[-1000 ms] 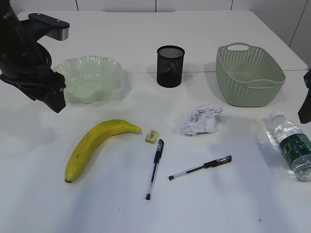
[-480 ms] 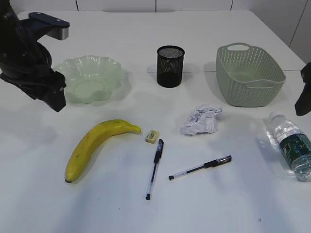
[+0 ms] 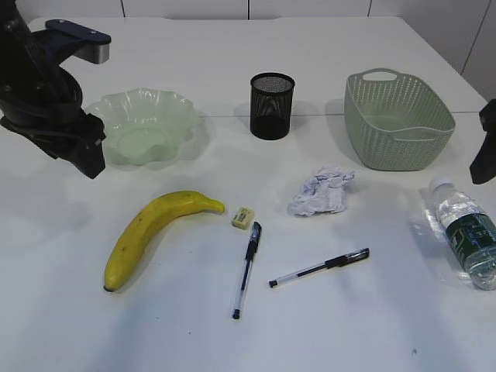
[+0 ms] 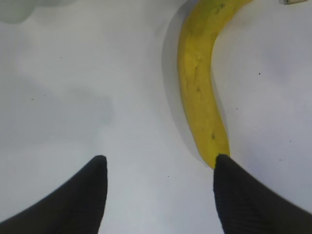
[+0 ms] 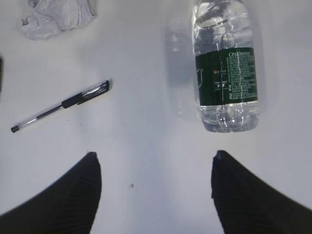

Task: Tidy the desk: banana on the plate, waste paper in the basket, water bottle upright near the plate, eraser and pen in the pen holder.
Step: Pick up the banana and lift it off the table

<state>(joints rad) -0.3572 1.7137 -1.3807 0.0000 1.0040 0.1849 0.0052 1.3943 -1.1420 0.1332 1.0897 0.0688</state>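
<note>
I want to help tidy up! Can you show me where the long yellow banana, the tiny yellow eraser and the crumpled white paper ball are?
Long curved yellow banana [image 3: 152,231], exterior view, middle of its body.
Tiny pale yellow rectangular eraser [image 3: 242,217], exterior view, its top face.
Crumpled white paper ball [image 3: 322,191], exterior view, centre of the wad.

1. banana [image 3: 152,232]: yellow, curved, flat on white worktop [image 3: 325,54].
2. plate [image 3: 143,124]: pale green, ruffled.
3. basket [image 3: 397,120]: grey-green, upright.
4. water bottle [image 3: 465,232]: lying on its side.
5. eraser [image 3: 242,217] beside banana tip.
6. pen holder [image 3: 272,105]: black mesh, upright.
</note>
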